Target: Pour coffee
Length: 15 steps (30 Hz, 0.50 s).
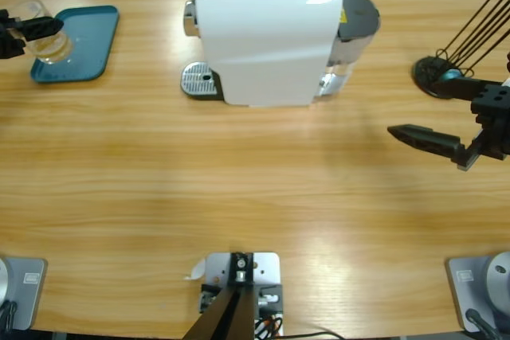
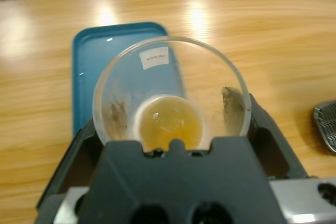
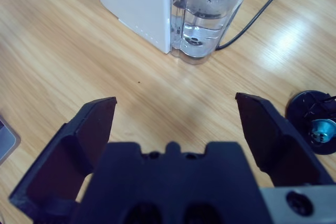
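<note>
At the far left edge of the high view, the left gripper (image 1: 32, 29) is closed around a clear glass cup (image 1: 48, 37), its black jaws pressed against the cup's two sides. In the left wrist view the cup (image 2: 169, 95) fills the middle of the frame, and a shallow pool of amber-brown coffee (image 2: 168, 124) lies at its bottom. The cup is over a teal tray (image 1: 84, 33) in the upper left of the high view; whether it touches the tray cannot be told.

At the right edge of the high view, the right gripper (image 1: 434, 139) hangs with its jaws spread wide and nothing between them. Beyond it, upper middle of the high view, stands the white coffee machine (image 1: 263, 37) with its clear water tank (image 3: 207, 14). A black round stand (image 1: 438, 76) holding a small teal-blue capsule (image 3: 321, 129) sits at upper right.
</note>
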Each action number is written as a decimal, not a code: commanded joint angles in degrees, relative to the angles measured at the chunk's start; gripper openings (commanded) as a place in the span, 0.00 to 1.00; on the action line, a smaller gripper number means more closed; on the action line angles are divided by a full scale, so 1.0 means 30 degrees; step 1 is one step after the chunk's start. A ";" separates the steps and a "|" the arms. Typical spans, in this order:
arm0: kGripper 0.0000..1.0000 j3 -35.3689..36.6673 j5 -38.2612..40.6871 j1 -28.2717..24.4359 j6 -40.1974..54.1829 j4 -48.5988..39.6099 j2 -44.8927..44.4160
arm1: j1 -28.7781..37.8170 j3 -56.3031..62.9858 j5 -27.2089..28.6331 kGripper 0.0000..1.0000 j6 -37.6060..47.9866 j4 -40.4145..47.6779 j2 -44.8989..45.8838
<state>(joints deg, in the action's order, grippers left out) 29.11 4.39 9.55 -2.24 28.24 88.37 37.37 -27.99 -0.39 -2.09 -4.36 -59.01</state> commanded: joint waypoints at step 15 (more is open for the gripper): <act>0.66 0.0931 0.0000 -0.1987 -0.0514 0.1748 0.5904 | 0.0141 0.0677 -0.0457 1.00 -0.0154 -0.0011 0.0856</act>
<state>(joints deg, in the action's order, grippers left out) 29.86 4.39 4.99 -3.67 32.59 100.97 37.37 -27.99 -0.65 -2.09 -4.36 -58.49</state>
